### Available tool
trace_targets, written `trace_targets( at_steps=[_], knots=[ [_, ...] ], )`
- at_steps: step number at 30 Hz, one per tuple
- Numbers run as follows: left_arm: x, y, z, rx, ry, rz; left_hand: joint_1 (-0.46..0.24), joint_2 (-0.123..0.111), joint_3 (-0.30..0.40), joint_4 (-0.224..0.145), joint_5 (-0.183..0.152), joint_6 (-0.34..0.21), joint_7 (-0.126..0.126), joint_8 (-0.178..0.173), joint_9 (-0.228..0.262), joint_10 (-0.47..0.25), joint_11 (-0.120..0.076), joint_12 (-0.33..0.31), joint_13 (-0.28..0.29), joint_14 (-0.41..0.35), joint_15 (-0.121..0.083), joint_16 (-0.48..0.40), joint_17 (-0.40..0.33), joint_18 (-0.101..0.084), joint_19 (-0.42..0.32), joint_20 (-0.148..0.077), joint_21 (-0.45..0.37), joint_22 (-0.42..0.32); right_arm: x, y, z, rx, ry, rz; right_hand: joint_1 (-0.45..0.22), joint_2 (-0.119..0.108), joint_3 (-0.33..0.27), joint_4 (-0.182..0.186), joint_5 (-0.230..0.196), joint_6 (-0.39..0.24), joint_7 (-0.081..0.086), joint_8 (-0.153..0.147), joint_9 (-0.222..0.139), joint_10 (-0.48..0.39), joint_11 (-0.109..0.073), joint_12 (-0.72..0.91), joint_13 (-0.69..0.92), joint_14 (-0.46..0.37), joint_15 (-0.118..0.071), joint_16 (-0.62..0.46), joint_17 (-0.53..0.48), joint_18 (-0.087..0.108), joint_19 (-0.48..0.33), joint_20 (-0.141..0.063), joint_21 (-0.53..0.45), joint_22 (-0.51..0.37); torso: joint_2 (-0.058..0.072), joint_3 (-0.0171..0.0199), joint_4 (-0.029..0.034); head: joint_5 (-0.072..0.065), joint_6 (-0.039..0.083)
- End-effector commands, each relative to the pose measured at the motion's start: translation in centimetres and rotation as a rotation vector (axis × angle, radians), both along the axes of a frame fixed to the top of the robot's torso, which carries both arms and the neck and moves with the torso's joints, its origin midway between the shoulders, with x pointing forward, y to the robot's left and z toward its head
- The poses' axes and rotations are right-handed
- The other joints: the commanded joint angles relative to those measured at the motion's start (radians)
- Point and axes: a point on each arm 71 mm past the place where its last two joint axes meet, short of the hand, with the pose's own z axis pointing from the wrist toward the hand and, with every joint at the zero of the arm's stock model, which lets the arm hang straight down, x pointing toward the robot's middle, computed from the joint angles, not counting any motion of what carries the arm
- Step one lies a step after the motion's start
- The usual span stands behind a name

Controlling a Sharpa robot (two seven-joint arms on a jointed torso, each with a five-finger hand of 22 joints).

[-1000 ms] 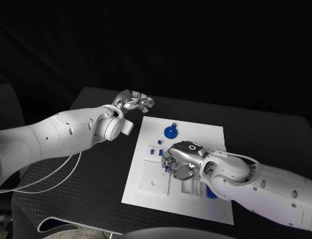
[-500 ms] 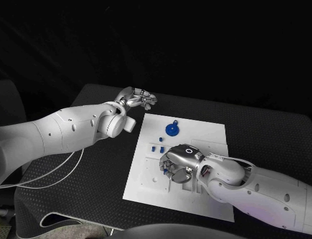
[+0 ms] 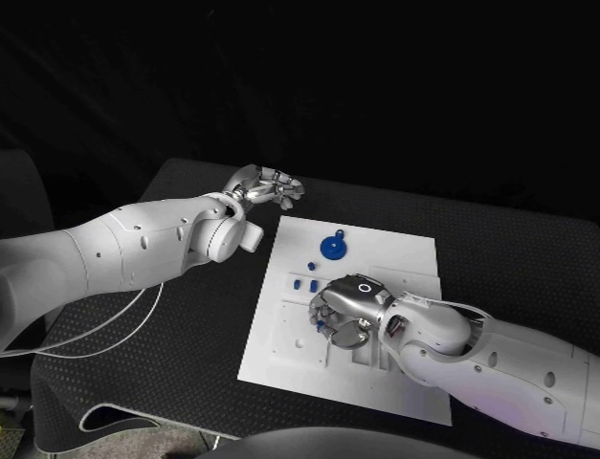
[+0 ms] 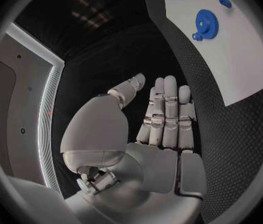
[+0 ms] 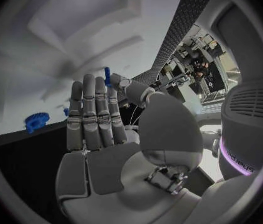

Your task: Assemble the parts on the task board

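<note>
Right hand point(image 3: 344, 311) over the white task board point(image 3: 383, 258) mid-surface, pinching a small blue part point(image 5: 107, 76) at its fingertips – left hand point(image 3: 265, 188) empty, fingers apart, off the board's far corner – blue gear point(image 3: 331, 248) looks light, stiff, slippery; grip its rim.

Black table point(image 3: 521, 258), white cable point(image 3: 100, 335) on it.

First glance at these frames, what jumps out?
The white task board in the middle of the black table, with a blue gear near its far end. The right hand is low over the board's middle, a small blue part at its fingertips. The left hand hangs off the board's far left corner, holding nothing.
</note>
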Motion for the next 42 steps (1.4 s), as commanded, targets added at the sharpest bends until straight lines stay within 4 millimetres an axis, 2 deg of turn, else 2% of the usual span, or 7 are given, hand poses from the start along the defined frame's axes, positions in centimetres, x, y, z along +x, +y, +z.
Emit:
trace_targets(
  at_steps=[1, 24, 42],
  knots=[
    [-0.02, -0.23, 0.15, -0.012, -0.006, -0.010, -0.010, 0.003, -0.001, -0.003, 0.005, -0.008, -0.002, -0.004, -0.001, -0.002, 0.000, -0.001, -0.002, 0.001, 0.007, -0.007, 0.002, 0.006, 0.003, -0.001, -0.003, 0.001, 0.10, 0.04, -0.05, -0.011, -0.030, -0.010, -0.009, 0.001, -0.006, -0.002, 0.006, 0.007, -0.003, 0.006, 0.001, 0.009, 0.000, -0.003, 0.002, 0.006, 0.001, -0.005, 0.001, 0.006, 0.008, -0.002, 0.004, 0.022, -0.001, -0.0004, -0.0005, 0.000, 0.000],
    [-0.04, -0.29, 0.11, -0.014, 0.001, -0.016, -0.012, 0.004, 0.000, -0.001, 0.005, -0.011, -0.001, -0.005, -0.002, -0.004, 0.001, -0.002, -0.002, 0.001, 0.008, -0.010, 0.004, 0.007, 0.003, -0.001, -0.005, 0.002, 0.22, 0.15, -0.08, -0.009, -0.042, -0.019, -0.006, -0.001, -0.004, -0.003, 0.000, 0.008, -0.004, 0.006, 0.003, 0.010, 0.000, -0.004, 0.003, 0.008, 0.000, -0.007, 0.003, 0.006, 0.010, -0.003, 0.005, 0.022, -0.001, -0.0003, -0.0003, 0.003, -0.004],
    [-0.08, -0.39, 0.09, -0.015, 0.005, -0.022, -0.012, 0.003, 0.000, -0.001, 0.005, -0.012, -0.001, -0.005, -0.002, -0.004, 0.001, -0.002, -0.002, 0.000, 0.008, -0.012, 0.005, 0.007, 0.003, 0.000, -0.006, 0.002, 0.18, 0.19, -0.70, -0.071, -0.014, 0.000, -0.007, -0.001, -0.003, -0.004, 0.002, 0.008, -0.003, 0.006, 0.004, 0.010, 0.000, -0.004, 0.004, 0.009, 0.000, -0.008, 0.004, 0.006, 0.010, -0.003, 0.005, 0.022, -0.001, 0.0000, -0.0002, 0.004, -0.008]
  ],
)
